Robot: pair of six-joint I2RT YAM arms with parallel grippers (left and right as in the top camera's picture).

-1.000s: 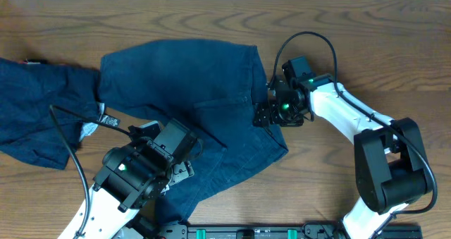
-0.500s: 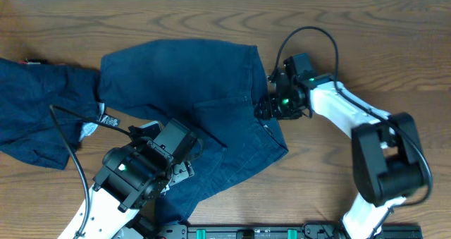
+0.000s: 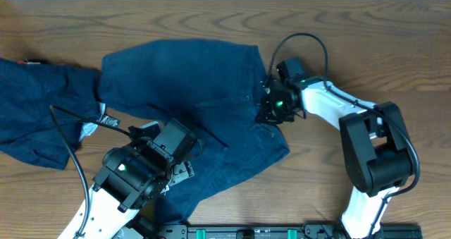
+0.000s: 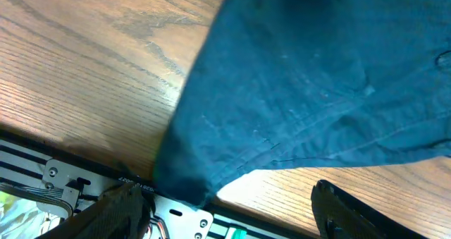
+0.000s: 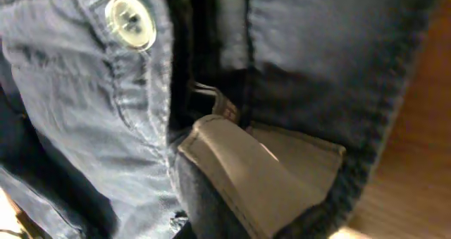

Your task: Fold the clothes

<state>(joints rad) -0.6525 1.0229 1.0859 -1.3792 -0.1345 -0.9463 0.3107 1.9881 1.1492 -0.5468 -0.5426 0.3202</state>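
Observation:
The clothes are dark navy shorts (image 3: 183, 91) spread flat in the middle of the table, waistband to the right. My right gripper (image 3: 268, 109) sits at that waistband edge, shut on the fabric. In the right wrist view a tan piece of fabric shows in folds of the shorts (image 5: 84, 126) just below a pale button (image 5: 130, 19). Above the lower leg of the shorts hangs my left gripper (image 3: 180, 170), open. The left wrist view has its two fingertips (image 4: 120, 214) far apart, with the leg hem (image 4: 190, 186) between them and untouched.
A second navy garment (image 3: 35, 119) lies crumpled at the far left, with small white and black tags (image 3: 107, 119) at its edge. A black rail (image 3: 282, 232) runs along the table's front edge. Bare wood (image 3: 366, 48) lies at the back right.
My right gripper slid slightly left onto the waistband and closed from wide open to shut. The left arm and the shorts have not moved.

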